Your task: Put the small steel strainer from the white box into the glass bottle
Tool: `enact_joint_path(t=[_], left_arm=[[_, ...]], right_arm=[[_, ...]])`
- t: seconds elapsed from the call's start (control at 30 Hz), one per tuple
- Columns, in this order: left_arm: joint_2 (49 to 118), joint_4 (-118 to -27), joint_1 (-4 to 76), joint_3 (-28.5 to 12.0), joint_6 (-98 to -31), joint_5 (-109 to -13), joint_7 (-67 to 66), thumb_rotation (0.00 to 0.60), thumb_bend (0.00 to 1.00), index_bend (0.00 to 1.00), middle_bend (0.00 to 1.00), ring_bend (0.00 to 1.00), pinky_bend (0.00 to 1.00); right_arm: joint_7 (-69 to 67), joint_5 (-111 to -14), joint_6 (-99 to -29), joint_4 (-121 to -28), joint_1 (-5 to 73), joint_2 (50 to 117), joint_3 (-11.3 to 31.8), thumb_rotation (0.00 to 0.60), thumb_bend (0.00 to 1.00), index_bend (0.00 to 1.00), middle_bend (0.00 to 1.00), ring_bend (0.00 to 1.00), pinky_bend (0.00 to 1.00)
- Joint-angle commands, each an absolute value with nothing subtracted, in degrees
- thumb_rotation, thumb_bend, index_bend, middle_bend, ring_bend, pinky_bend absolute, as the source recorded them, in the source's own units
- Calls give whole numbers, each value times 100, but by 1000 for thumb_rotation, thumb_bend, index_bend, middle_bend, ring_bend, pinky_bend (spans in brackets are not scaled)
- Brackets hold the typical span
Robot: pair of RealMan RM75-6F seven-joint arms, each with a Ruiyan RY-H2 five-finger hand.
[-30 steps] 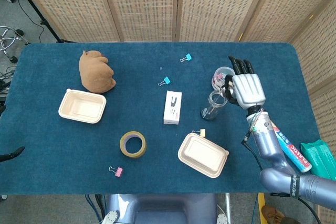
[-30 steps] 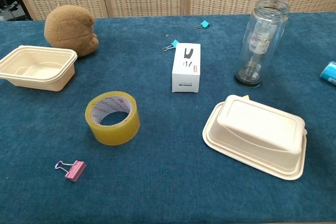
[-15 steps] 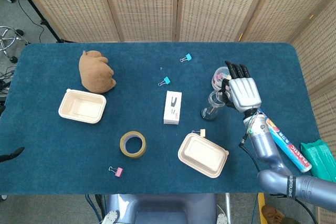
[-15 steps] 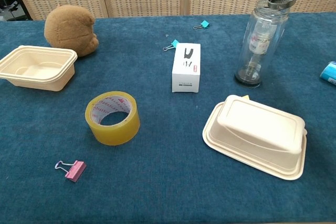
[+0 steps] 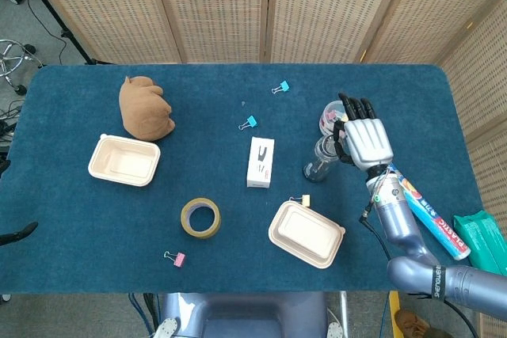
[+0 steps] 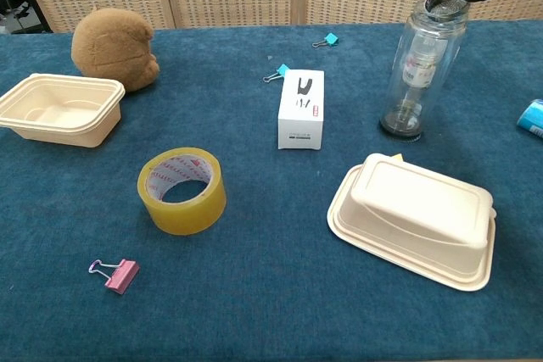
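Left to right: open tray, brown plush toy [image 5: 145, 107], tape roll [image 5: 200, 218], white box [image 5: 261, 161] on blue surface [image 5: 95, 219]. Glass bottle [image 6: 422, 69] upright, small steel strainer [image 6: 447, 6] at its mouth, pinched by right robot hand [image 5: 364, 140].

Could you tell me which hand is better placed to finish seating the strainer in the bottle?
The right. The right hand is already at the bottle mouth, with the strainer at the rim under its fingertips. The left hand appears only at the left edge of the head view.
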State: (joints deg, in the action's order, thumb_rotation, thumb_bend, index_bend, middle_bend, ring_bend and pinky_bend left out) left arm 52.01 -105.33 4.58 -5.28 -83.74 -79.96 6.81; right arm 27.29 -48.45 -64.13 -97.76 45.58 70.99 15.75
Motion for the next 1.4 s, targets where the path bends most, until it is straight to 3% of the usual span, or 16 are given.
enact_joint_path(t=[0.03,1.17,1.4], left_arm=[[5201,-10532,459,-529,-8375,-7994,679,600,114,0,0,0,0],[5155,-10502,452,-543,-8380,-7998,847,600,114,0,0,0,0],[5145,-10501,447,-541,-8381,-8005,890,600,113,0,0,0,0]], right_arm=[[2734,-4844,-6416,-9793,4558,7101,1581,600,657,667,0,0,0],[2789,-4548,-6329,-9761,4641,7215,1629,600,657,664,0,0,0],[2744,-4591,-6289,-9745,4620,7202,1594,600,656,564,0,0,0]])
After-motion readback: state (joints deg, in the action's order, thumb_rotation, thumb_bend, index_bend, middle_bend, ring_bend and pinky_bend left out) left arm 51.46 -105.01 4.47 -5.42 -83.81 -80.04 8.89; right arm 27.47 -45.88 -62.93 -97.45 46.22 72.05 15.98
